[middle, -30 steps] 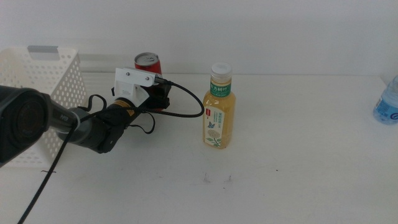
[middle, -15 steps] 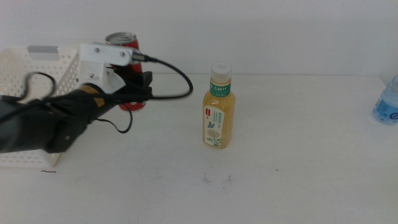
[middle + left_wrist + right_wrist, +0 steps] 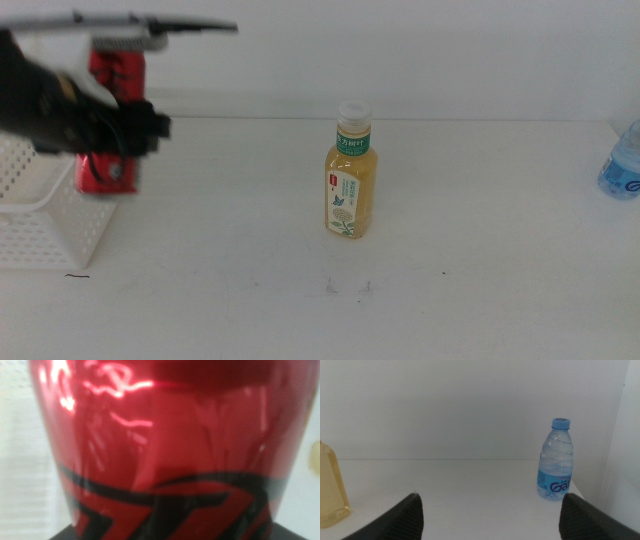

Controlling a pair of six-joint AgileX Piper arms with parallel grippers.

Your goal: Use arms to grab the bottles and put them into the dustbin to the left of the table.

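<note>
The left arm [image 3: 45, 105] is raised at the far left side, and the left gripper [image 3: 125, 130] is closed around the red can [image 3: 108, 170]. The right gripper [image 3: 490, 512] waits raised with its jaws wide apart.

I see bright, even light washing the white table [image 3: 480, 250]; the left arm [image 3: 60, 110] is motion-blurred, and the red can [image 3: 160, 445] shows streaky glare, unfocused.

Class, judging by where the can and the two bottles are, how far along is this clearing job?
Nothing is visibly binned yet. In hand: the left gripper holds the red can aloft at the white basket. Left: the tea bottle and water bottle stand on the table; the right gripper waits open.
</note>
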